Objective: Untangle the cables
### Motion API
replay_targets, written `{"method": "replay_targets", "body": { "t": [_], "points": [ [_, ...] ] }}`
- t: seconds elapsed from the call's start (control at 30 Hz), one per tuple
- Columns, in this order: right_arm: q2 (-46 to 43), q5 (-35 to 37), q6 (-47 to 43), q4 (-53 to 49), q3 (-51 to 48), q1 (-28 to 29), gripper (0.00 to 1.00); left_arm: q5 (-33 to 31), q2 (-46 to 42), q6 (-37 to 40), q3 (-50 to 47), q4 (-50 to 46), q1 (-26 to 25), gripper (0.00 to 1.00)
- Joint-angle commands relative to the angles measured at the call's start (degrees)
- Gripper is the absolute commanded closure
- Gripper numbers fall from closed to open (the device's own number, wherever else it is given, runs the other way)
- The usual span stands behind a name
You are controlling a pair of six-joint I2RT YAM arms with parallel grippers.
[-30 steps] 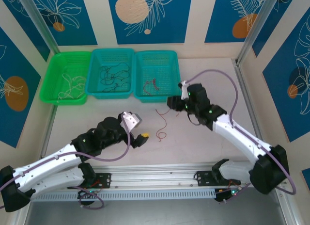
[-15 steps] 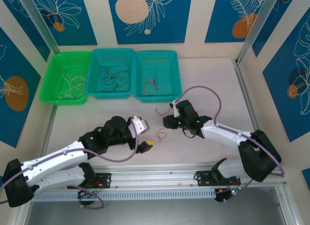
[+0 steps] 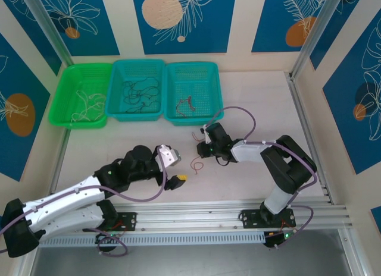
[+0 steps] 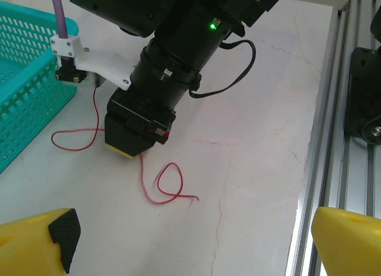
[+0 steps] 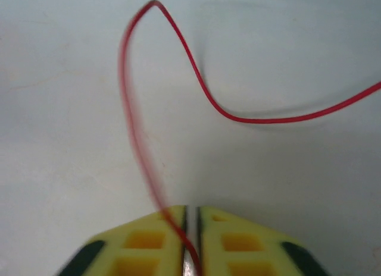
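Note:
A thin red cable lies looped on the white table in front of the baskets. My right gripper is down at the table and shut on it. In the right wrist view the red cable runs in between the closed yellow fingertips. The left wrist view shows that gripper pressed onto the cable, a loop trailing out each side. My left gripper hovers open just left of the loop, its fingers wide apart with nothing between them.
Three baskets line the back: a green one with whitish cables, a teal one with black cables, another teal one with a red cable. An aluminium rail borders the near edge.
My right gripper has come down and towards the left from beside the right basket onto the red cable and shut on it. The left arm crept slightly right, still open.

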Motion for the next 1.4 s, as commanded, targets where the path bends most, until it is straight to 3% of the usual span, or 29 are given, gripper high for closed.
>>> {"method": "replay_targets", "body": {
  "t": [0.0, 0.1, 0.37, 0.5, 0.6, 0.77, 1.0, 1.13, 1.23, 1.37],
  "points": [
    [-3.8, 1.0, -0.2, 0.2, -1.6, 0.6, 0.95, -0.3, -1.8, -0.9, -1.5, 2.9, 0.4, 0.0],
    [-9.2, 1.0, -1.2, -1.4, -3.7, 1.1, 1.0, -0.2, -2.0, -0.8, -1.8, 4.0, 0.4, 0.0],
    [-27.9, 3.6, -5.1, -10.7, -5.2, 2.5, 1.0, 1.3, -2.2, -2.7, -1.1, 7.5, 0.4, 0.0],
    [-36.0, 5.9, -7.8, -16.2, -1.6, 2.5, 1.0, 3.3, -3.0, -5.9, -0.9, 11.4, 0.4, 0.0],
    [-37.0, 7.2, -11.6, -18.6, 4.1, 1.7, 1.0, 2.2, -3.5, -8.8, -0.8, 14.3, 0.4, 0.0],
    [-30.0, 4.8, -16.9, -16.0, 14.8, -1.7, 1.0, -10.9, -4.2, -15.0, 1.1, 13.0, 0.4, 0.0],
    [-8.6, -3.9, -15.8, -13.1, 34.0, -9.0, 1.0, -22.3, -4.3, -18.2, 4.9, 6.0, 0.4, 0.0],
    [4.2, -4.1, -15.2, -17.0, 46.2, -10.5, 1.0, -30.8, -3.6, -21.4, 6.8, -0.5, 1.1, 0.0],
    [12.7, -4.7, -13.5, -21.1, 55.0, -11.1, 0.89, -33.9, -2.8, -23.2, 7.7, -5.0, 2.4, 0.0],
    [20.2, -5.8, -10.3, -26.2, 64.6, -11.7, 0.62, -33.1, -4.1, -25.0, 6.3, -5.3, 4.0, 0.0]
  ]
}}
